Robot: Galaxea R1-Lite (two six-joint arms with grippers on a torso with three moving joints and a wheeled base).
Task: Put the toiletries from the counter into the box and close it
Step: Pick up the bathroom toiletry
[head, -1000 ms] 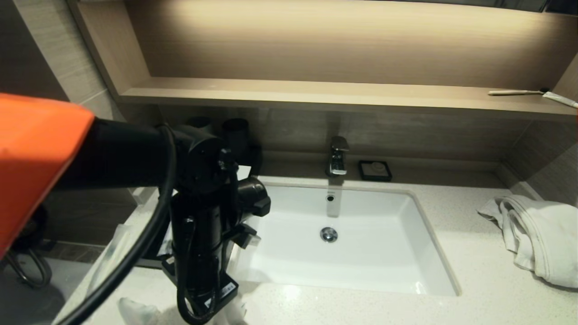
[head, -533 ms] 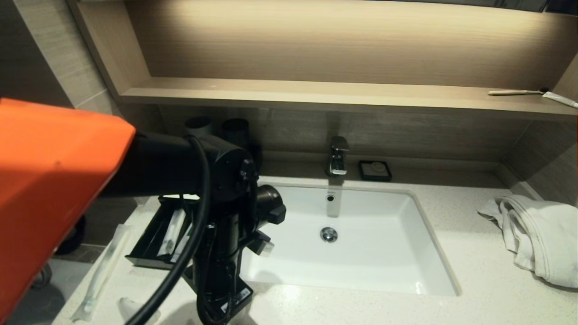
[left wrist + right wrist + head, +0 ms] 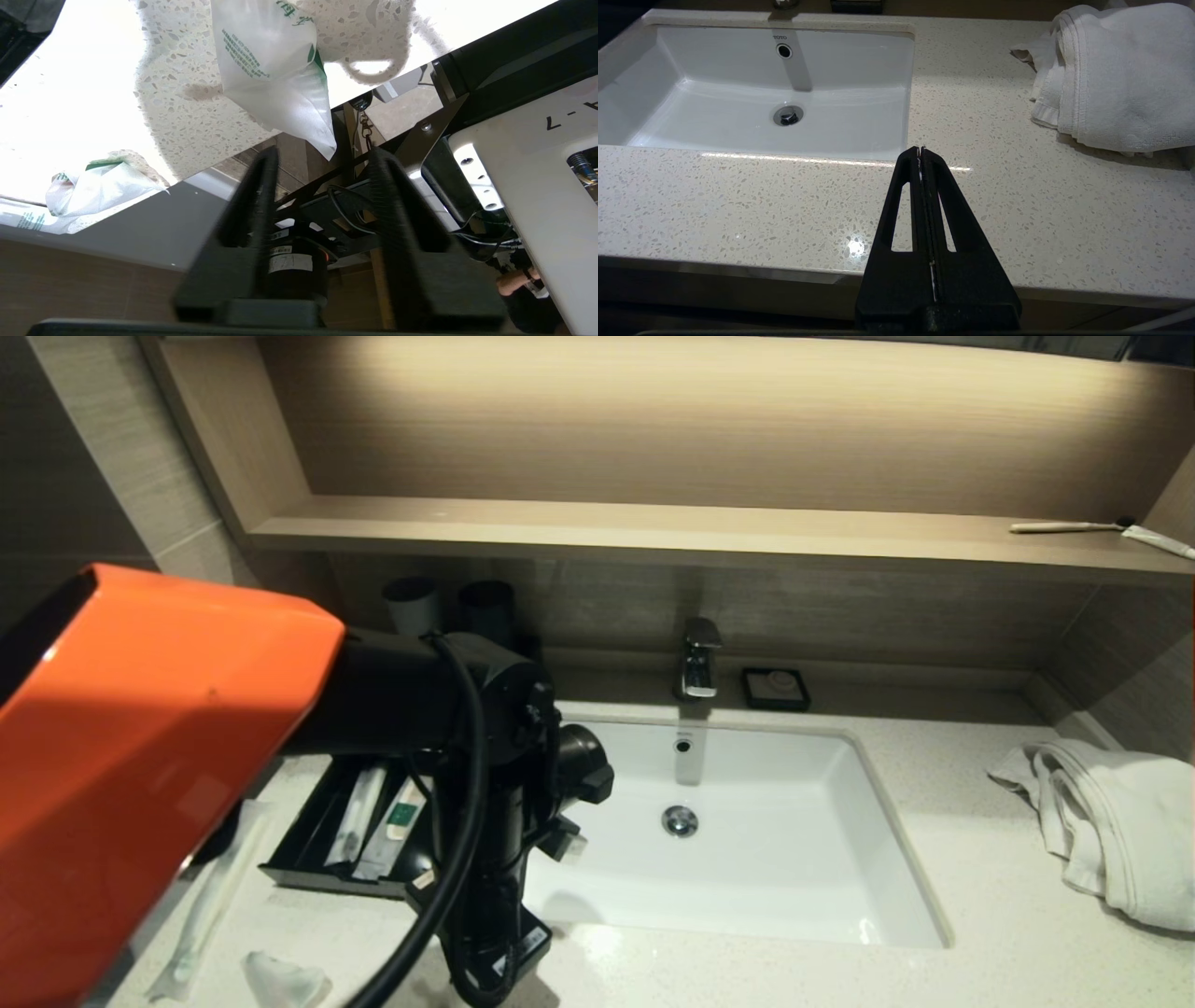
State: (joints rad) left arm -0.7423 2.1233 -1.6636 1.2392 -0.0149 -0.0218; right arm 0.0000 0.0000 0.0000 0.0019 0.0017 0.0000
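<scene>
On the speckled bathroom worktop (image 3: 971, 896), the left tool (image 3: 322, 163), released and empty, has swung toward the sink (image 3: 728, 831), uncovering the open box (image 3: 317, 831) beside it, while packets (image 3: 275, 65) remain out; the right tool (image 3: 920, 151) rests clenched.

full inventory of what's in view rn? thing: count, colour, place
box: 1, black, open, counter left of sink
packets in box: 2 seen, white
packets on counter: 2 seen, white, front left
cups: 2, dark, behind box
sink: 1, white, centre
faucet: 1, chrome, behind sink
soap dish: 1, black, beside faucet
towel: 1, white, counter right
toothbrush: 1, pale, shelf right
left gripper: open, front counter edge, by packet
right gripper: shut, over counter right of sink
</scene>
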